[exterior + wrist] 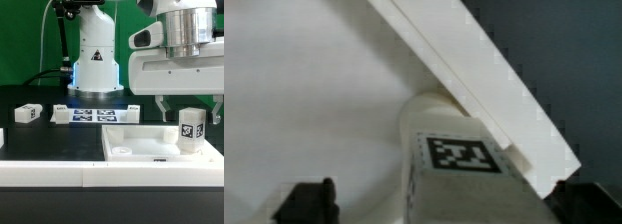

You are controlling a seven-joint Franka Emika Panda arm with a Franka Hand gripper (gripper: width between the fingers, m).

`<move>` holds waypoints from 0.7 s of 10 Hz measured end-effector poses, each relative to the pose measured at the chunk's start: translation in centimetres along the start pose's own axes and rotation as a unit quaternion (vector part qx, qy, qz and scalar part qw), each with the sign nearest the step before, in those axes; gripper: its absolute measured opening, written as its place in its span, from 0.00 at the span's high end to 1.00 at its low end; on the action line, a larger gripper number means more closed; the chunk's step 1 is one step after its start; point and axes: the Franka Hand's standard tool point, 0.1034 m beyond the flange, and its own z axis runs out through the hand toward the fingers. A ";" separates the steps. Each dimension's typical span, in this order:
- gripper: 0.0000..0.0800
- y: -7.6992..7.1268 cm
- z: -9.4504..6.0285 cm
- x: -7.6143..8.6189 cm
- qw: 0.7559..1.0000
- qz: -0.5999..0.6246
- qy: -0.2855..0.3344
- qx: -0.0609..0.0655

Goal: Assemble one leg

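Exterior view: the leg (190, 128) stands upright on the panel (150, 152), in its near corner on the exterior view's right. That is probably where a leg is meant to seat, so I judge it is stood there to be fixed in. It is a short white square post with a black-and-white tag on the face turned to the camera. The gripper (190, 108) hangs right over it with its jaws spread. One finger (166, 105) drops on each side of the post's top, and a gap shows on both sides (so nothing is gripped). I take this wide straddle as a stance for either closing on the leg or lifting clear. Well apart, on the exterior view's left, a second leg (27, 113) lies on the dark table (20, 135), near the marker board (95, 115).

Wrist view: the leg (455, 150) stands hard against the panel's raised rim (455, 60). Its top looks flat and one tag faces the lens. Dark fingertips (308, 200) sit wide of it on either side, touching nothing.
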 end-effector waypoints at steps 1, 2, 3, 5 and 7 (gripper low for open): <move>0.20 0.1 0.0 0.1 0.998 -0.059 0.000 -0.001; 0.19 0.1 0.0 0.1 0.995 -0.100 0.000 -0.001; 0.19 0.1 0.1 0.0 0.987 -0.160 -0.004 -0.004; 0.19 -0.1 0.3 0.1 0.962 -0.274 -0.020 -0.007; 0.19 -0.8 0.2 0.5 0.924 -0.382 -0.021 -0.017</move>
